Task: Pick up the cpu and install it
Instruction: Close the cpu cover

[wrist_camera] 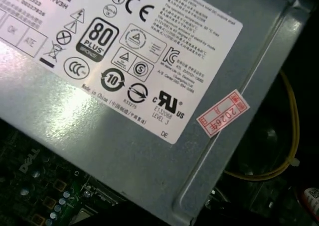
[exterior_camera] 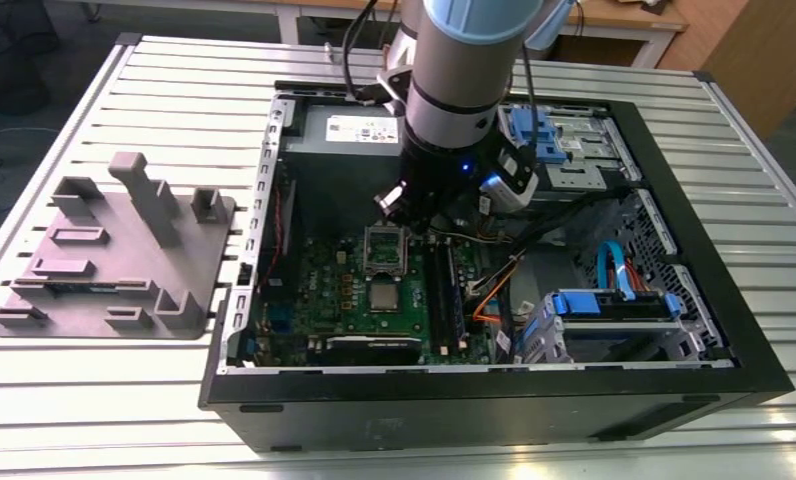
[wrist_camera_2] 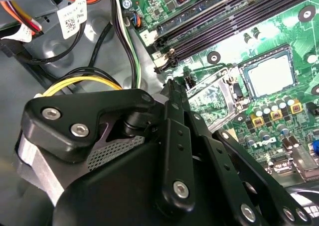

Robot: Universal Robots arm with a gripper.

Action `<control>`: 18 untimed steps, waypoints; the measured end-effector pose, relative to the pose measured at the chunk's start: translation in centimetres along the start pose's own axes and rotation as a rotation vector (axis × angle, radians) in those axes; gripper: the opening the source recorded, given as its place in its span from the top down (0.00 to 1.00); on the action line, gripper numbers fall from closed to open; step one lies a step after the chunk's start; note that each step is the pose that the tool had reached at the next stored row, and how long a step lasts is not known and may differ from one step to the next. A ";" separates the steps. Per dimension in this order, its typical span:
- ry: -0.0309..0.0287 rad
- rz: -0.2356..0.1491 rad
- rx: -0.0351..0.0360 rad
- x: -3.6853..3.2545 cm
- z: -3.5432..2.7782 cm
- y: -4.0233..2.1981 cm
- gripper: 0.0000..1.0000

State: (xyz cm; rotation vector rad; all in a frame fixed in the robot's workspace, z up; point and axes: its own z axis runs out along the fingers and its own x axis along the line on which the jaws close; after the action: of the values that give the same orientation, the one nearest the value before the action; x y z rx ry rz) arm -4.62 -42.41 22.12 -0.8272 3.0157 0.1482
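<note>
Sitting in motherboard [exterior_camera: 371,290] socket: cpu [wrist_camera_2: 267,74]; gripper [wrist_camera_2: 172,89] just beside.

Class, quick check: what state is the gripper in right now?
Gripper: fingers together, shut, nothing visibly held, beside the cpu already sitting in its socket.

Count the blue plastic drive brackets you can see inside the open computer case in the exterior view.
2. One blue bracket sits at the far corner of the case, beside the arm. The other blue bracket lies across the drive cage at the near corner on the exterior view's right. The arm may hide more.
</note>
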 end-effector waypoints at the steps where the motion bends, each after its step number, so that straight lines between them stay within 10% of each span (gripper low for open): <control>1: 0.0003 -0.003 0.0000 -0.02 0.09 0.01 0.89; 11: 0.0012 -0.013 -0.0003 -0.32 1.50 0.44 0.89; 12: 0.0037 -0.051 0.0259 0.89 0.42 1.06 0.89; 13: 0.0040 -0.053 0.0261 0.83 -1.48 1.23 0.89; 18: 0.0071 -0.058 0.0304 0.82 -1.49 1.22 0.89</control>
State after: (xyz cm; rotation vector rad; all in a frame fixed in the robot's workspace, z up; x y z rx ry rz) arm -5.93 -41.92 23.68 -0.9130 2.9888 0.0988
